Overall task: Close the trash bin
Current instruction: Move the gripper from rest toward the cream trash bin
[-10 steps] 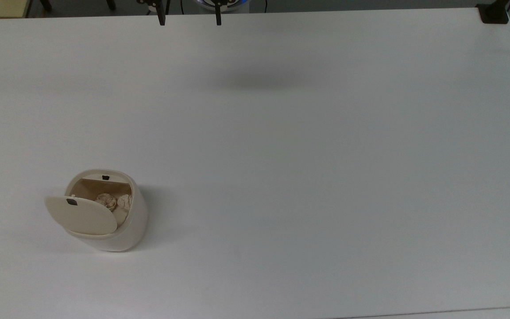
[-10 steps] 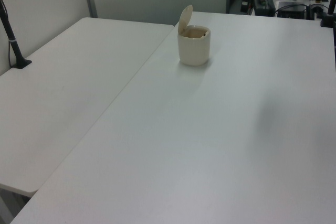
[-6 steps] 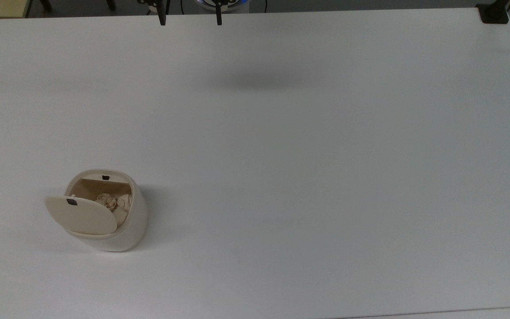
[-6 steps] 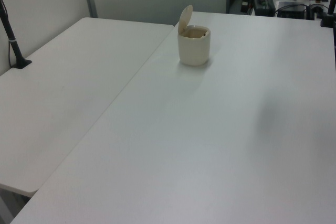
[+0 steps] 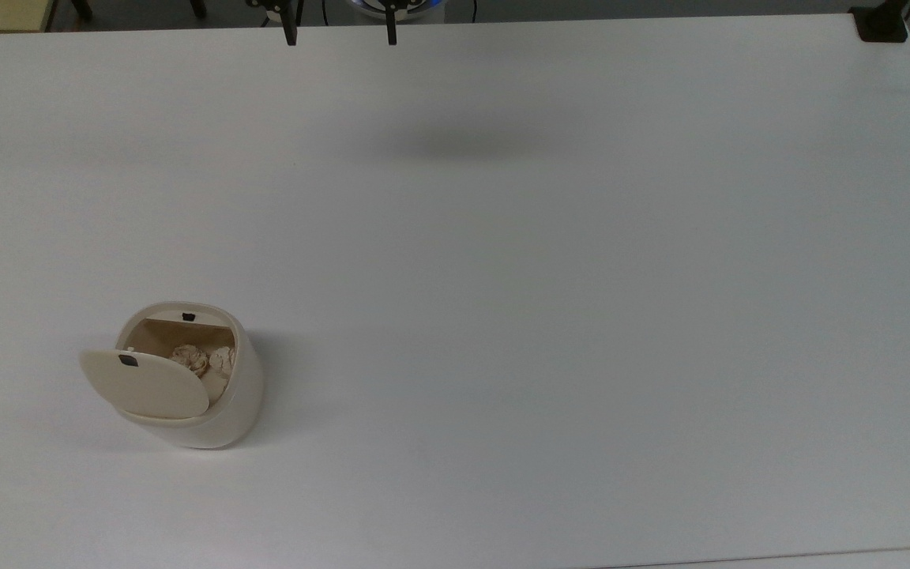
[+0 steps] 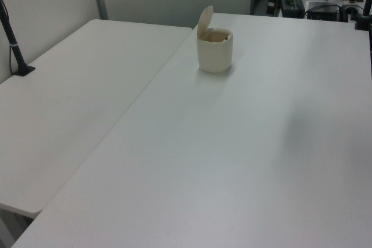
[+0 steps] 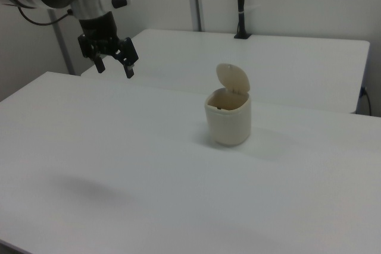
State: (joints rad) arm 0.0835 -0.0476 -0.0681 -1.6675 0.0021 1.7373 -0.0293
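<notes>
Trash bin (image 7: pixel 228 121) stands on my white counter (image 7: pixel 119 165), its lid (image 7: pixel 233 78) upright, crumpled paper (image 5: pixel 201 360) inside. My gripper (image 7: pixel 114 69) hangs spread, well apart from it.

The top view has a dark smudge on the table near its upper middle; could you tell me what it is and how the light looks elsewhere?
Top view: a soft, blurred shadow on the table, probably the arm's; the trash bin casts a faint one toward the top view's right. Right view: the open gripper hangs high, a diffuse patch below. Lighting even, no glare.
</notes>
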